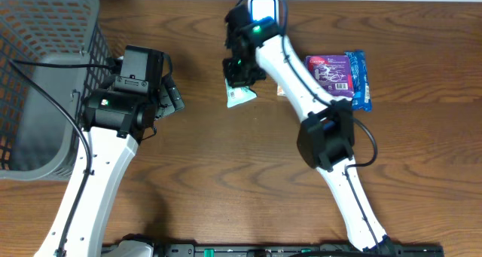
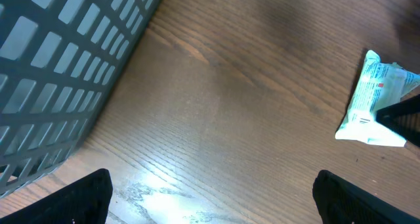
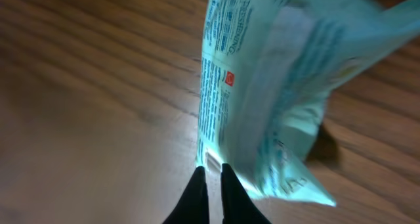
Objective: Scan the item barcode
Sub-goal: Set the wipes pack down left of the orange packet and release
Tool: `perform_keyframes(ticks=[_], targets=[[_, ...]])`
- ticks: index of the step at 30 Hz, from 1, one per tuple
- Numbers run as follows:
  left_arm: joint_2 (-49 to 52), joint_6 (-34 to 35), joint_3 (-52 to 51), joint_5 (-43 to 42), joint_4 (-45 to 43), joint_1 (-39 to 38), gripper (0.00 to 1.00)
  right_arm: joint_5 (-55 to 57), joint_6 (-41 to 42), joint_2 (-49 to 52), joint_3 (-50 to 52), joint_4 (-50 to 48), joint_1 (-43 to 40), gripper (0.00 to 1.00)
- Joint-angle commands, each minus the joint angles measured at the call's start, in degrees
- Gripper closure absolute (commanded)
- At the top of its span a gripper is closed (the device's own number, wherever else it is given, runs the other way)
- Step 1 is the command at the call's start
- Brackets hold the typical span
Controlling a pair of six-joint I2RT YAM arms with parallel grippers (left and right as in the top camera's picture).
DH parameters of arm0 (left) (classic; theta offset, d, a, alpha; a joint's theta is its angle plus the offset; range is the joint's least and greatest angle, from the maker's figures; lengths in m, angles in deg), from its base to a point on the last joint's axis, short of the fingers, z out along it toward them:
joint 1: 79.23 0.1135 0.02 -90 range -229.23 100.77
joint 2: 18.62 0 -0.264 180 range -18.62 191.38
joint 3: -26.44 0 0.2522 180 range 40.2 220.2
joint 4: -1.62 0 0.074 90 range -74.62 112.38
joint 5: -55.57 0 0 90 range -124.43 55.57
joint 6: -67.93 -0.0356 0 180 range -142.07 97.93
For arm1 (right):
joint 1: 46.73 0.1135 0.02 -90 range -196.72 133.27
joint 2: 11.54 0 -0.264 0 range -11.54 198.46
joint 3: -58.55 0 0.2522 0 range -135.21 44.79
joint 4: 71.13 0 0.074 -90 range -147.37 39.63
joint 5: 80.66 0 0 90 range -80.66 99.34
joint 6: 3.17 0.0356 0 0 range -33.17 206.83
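While the right gripper [image 3: 210, 184] has its jaws clamped on the packet [image 3: 262, 86] mid-worktop [image 1: 226, 182], the left gripper [image 1: 172, 97] gapes empty; pickup step, next probably lifting and exposing the barcode

The overhead camera looks straight down on the wooden table [image 1: 226, 182] from well above; you see the whole work area, including the grey basket [image 1: 75, 23]. The left wrist camera sits behind the left gripper [image 2: 210, 184] and faces obliquely down across the tabletop at close range. It shares the basket wall and the pale green packet [image 2: 374, 99] with the overhead view. The right wrist camera looks past the right gripper [image 3: 211, 178], very close to the same packet.
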Motion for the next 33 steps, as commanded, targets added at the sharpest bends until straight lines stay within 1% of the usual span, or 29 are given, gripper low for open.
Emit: perform_keyframes(ticks=[1, 7, 9, 11, 14, 17, 21, 24, 26, 28, 29, 30, 33], targets=[[0.11, 0.48, 0.11, -0.31, 0.2, 0.2, 0.02, 9.94, 4.02, -0.42, 4.22, -1.64, 1.01, 0.97], [0.11, 0.48, 0.11, -0.31, 0.2, 0.2, 0.02, 17.16, 4.13, -0.42, 12.68, -9.6, 1.07, 0.94], [0.11, 0.48, 0.11, -0.33, 0.2, 0.2, 0.02, 18.05, 5.14, -0.42, 13.46, -11.23, 1.03, 0.95], [0.11, 0.48, 0.11, -0.31, 0.2, 0.2, 0.02, 18.29, 8.28, -0.44, 13.03, -13.55, 0.61, 0.96], [0.11, 0.48, 0.11, -0.33, 0.2, 0.2, 0.02, 18.25, 12.35, -0.44, 10.86, -14.25, 0.09, 0.97], [0.11, 0.48, 0.11, -0.33, 0.2, 0.2, 0.02, 17.38, 12.68, -0.44, 7.91, -13.14, -0.04, 0.96], [0.11, 0.48, 0.11, -0.31, 0.2, 0.2, 0.02, 17.03, 12.46, -0.46, 1.9, -7.45, 0.04, 0.94], [0.11, 0.48, 0.11, -0.33, 0.2, 0.2, 0.02, 16.35, 12.44, -0.46, -5.51, -0.74, -0.2, 0.91], [0.11, 0.48, 0.11, -0.31, 0.2, 0.2, 0.02, 16.37, 11.26, -0.46, -10.62, 3.72, -0.76, 0.85], [0.11, 0.48, 0.11, -0.31, 0.2, 0.2, 0.02, 16.65, 8.87, -0.46, -14.99, 7.13, -1.57, 0.73], [0.11, 0.48, 0.11, -0.31, 0.2, 0.2, 0.02, 16.96, 7.98, -0.46, -17.16, 8.94, -2.16, 0.65], [0.11, 0.48, 0.11, -0.31, 0.2, 0.2, 0.02, 17.33, 6.99, -0.46, -19.87, 11.39, -3.15, 0.55], [0.11, 0.48, 0.11, -0.31, 0.2, 0.2, 0.02, 19.47, 4.83, -0.46, -26.16, 17.99, -6.88, 0.37]])
